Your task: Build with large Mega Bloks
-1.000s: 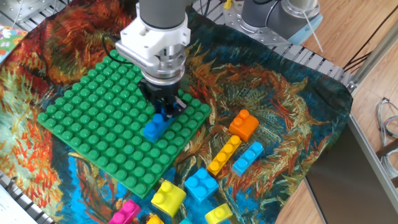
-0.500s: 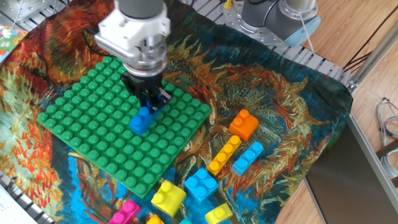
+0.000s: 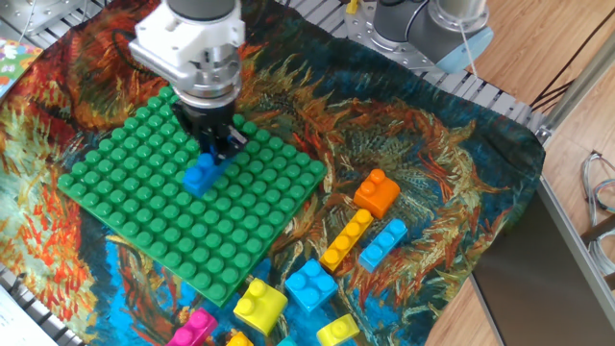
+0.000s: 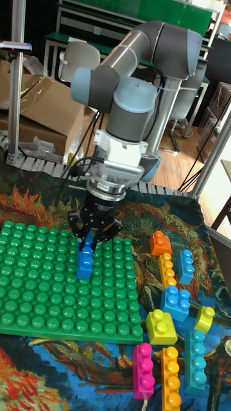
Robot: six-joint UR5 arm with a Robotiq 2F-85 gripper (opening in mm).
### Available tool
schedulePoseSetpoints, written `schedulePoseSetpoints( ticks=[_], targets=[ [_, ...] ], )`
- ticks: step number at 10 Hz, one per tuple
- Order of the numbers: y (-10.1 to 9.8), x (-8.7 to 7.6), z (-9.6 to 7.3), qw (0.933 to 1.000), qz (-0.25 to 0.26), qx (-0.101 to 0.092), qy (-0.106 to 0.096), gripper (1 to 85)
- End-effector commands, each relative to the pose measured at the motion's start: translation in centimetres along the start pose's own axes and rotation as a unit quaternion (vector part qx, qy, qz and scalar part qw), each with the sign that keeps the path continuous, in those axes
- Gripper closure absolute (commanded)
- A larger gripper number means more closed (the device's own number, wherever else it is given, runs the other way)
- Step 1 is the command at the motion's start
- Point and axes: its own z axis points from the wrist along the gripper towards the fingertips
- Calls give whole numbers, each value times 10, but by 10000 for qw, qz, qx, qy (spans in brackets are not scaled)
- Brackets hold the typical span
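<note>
Fingers (image 3: 207,152) clamped on long blue brick (image 3: 200,176), carried farther across green studded plate (image 3: 144,216); below them, open studs; placement judged imminent.

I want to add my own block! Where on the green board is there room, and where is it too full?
The green plate is nearly all bare studs. Free patches: its left part and its near edge toward the loose bricks. The only busy spot is the middle back, where the gripper holds the blue brick. Off the plate, the yellow brick and its neighbours crowd the cloth.
</note>
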Motion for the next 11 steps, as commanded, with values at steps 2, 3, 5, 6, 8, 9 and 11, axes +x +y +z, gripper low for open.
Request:
schedulePoseSetpoints(
  ticks=[2,3,5,6,8,9,11],
  targets=[
    [-20,-21,12,9993,-228,-294,6,843],
    [-17,-12,6,9994,-108,-300,124,843],
    [-14,-18,6,9991,239,-354,10,843],
    [-18,-22,6,9992,294,-279,-67,843],
    [-15,-22,6,9988,318,-367,-19,843],
    [-16,-32,8,9982,357,-470,35,843],
    [-18,-43,15,9984,339,-458,66,843]
  ],
)
